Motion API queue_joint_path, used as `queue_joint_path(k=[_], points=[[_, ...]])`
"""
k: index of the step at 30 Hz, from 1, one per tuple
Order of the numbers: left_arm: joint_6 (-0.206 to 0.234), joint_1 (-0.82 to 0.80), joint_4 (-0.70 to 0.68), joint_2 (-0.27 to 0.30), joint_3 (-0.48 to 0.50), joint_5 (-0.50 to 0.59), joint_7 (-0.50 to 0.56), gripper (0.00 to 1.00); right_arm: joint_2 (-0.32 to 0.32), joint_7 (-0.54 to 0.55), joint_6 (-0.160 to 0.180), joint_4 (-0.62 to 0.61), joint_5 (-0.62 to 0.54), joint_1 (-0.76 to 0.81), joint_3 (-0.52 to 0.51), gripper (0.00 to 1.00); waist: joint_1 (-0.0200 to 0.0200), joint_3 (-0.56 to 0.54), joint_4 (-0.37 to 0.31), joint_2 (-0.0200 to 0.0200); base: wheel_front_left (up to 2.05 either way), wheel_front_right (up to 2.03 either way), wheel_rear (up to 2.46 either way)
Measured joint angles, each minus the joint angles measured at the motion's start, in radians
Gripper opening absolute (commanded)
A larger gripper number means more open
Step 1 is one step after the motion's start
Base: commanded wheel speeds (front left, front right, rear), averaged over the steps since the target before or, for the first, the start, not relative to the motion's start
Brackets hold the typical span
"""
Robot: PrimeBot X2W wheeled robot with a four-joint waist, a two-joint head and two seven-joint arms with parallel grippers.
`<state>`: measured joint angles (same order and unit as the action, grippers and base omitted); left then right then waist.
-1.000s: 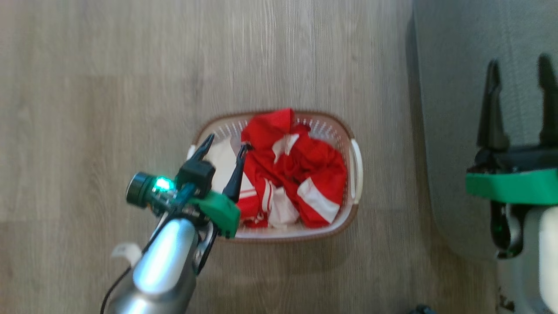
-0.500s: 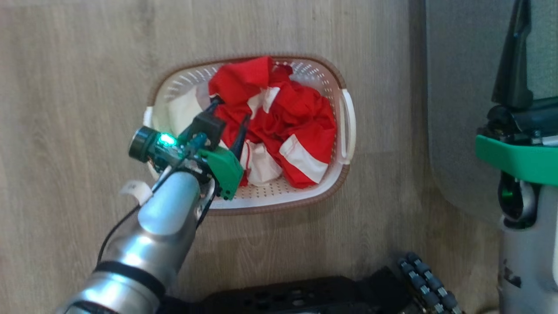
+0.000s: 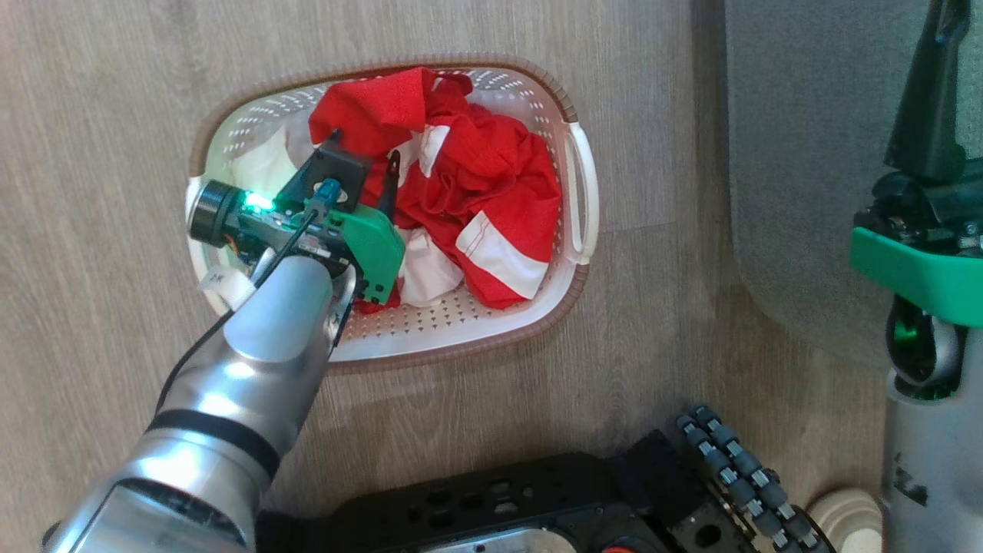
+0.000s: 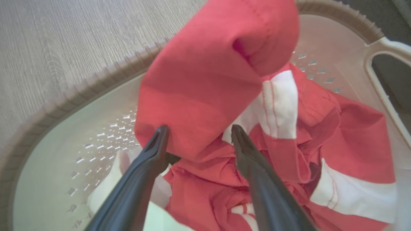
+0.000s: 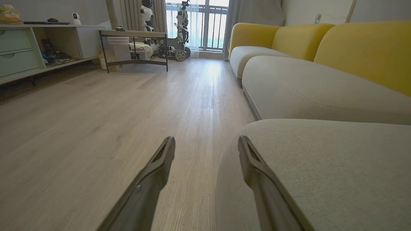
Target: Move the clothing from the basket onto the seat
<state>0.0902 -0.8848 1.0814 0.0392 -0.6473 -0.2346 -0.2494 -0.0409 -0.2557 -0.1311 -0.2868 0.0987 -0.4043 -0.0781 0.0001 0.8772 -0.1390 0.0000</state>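
Straddling a raised red fold, the left gripper (image 4: 199, 130) stands with its two dark fingers spread wide, one tip on each side of the cloth and not yet pinched on it; whether the pads already touch the fabric cannot be told. That fold belongs to the clothing (image 3: 476, 177), a crumpled red heap with white stripes and panels that lies wholly inside the basket (image 3: 438, 322), piled toward its far and right side, with a paler white piece against the left wall. The basket sits on the wooden floor (image 3: 115, 153), just beside the seat (image 3: 799, 153), whose grey-green cushion shows nothing red in the part that can be seen. The right gripper (image 5: 206, 139) hangs apart from all this, its fingers also spread and empty, poised at the rounded front edge of the seat. As a judgement, the task is at its very start: no garment has left the basket, the first pinch is yet to be made, and every lift and carry across to the cushion remains. No brand or print is readable on the garments; a small white tag (image 3: 223, 284) on the left arm's cable bears marks too small to make out.
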Motion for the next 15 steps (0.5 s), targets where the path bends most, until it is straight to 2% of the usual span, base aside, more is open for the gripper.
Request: queue_joint_path(k=[5, 9, 10, 11, 12, 13, 15], points=[[0.024, -0.025, 0.034, 0.0, -0.002, 0.013, 0.0, 1.0, 0.0, 0.0, 0.0, -0.002, 0.014, 0.0, 0.014, 1.0, 0.0, 0.014, -0.016, 0.0, 0.0, 0.0, 0.0], [0.026, -0.041, 0.05, 0.0, -0.005, 0.013, 0.0, 1.0, 0.0, 0.0, 0.0, -0.006, 0.022, 0.0, 0.015, 1.0, 0.0, 0.023, -0.029, 0.0, 0.0, 0.0, 0.0], [0.026, -0.042, 0.05, 0.0, -0.009, 0.013, 0.0, 0.73, 0.0, 0.0, 0.0, -0.006, 0.026, 0.0, 0.015, 1.0, 0.0, 0.025, -0.032, 0.0, 0.0, 0.0, 0.0], [0.026, -0.043, 0.049, 0.0, -0.013, 0.013, 0.0, 0.36, 0.0, 0.0, 0.0, -0.006, 0.026, 0.0, 0.015, 1.0, 0.0, 0.026, -0.034, 0.0, 0.0, 0.0, 0.0], [0.026, -0.043, 0.047, 0.0, -0.016, 0.013, 0.0, 0.05, 0.0, 0.0, 0.0, -0.006, 0.026, 0.0, 0.015, 1.0, 0.0, 0.026, -0.036, 0.0, 0.0, 0.0, 0.0], [0.026, -0.043, 0.045, 0.0, -0.017, 0.013, 0.0, 0.0, 0.0, 0.0, 0.0, -0.006, 0.027, 0.0, 0.015, 1.0, 0.0, 0.026, -0.038, 0.0, 0.0, 0.0, 0.0], [0.025, -0.043, 0.043, 0.0, -0.019, 0.013, 0.0, 0.0, 0.0, 0.0, 0.0, -0.006, 0.031, 0.0, 0.015, 1.0, 0.0, 0.024, -0.039, 0.0, 0.0, 0.0, 0.0]])
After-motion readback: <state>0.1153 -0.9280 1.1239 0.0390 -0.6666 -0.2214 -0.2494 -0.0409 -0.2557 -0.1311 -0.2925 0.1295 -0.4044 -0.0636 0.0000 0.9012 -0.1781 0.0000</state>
